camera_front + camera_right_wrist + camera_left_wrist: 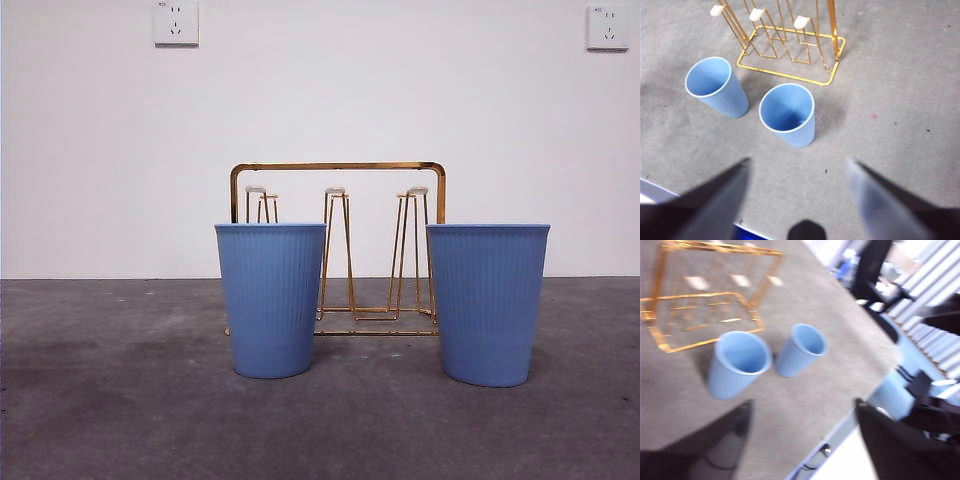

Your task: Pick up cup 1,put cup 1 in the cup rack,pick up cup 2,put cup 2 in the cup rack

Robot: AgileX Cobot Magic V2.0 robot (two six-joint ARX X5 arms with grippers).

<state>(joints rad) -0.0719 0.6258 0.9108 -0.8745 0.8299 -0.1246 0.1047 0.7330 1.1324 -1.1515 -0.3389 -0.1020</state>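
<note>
On my front feed neither arm shows, so I read their pose from the wrist cameras: both hang raised above the grey table (100, 400), looking down at it on a slant.

My left gripper (805, 407) has its jaws spread wide with nothing between them and touching nothing. Its feed is blurred. It hovers near the table edge, and the cups and rack lie beyond its tips.

My right gripper (797, 165) is likewise spread wide and empty, clear of the table. The nearer cup sits just beyond its tips, roughly in line with the gap between the jaws.

The rack (337, 166) stands upright on the table behind the cups, gold wire with an arched handle frame and thin pegs with pale tips. No cup hangs on it.

The left cup (271, 300) and the right cup (488, 305) are blue, ribbed, upright and mouth up, standing apart in front of the rack, one before each end of it. On the front feed each overlaps a side post of the frame. On the right wrist feed both cups look empty and stand clear of the rack's base.

Two wall sockets (176, 22) sit high on the white wall behind.
</note>
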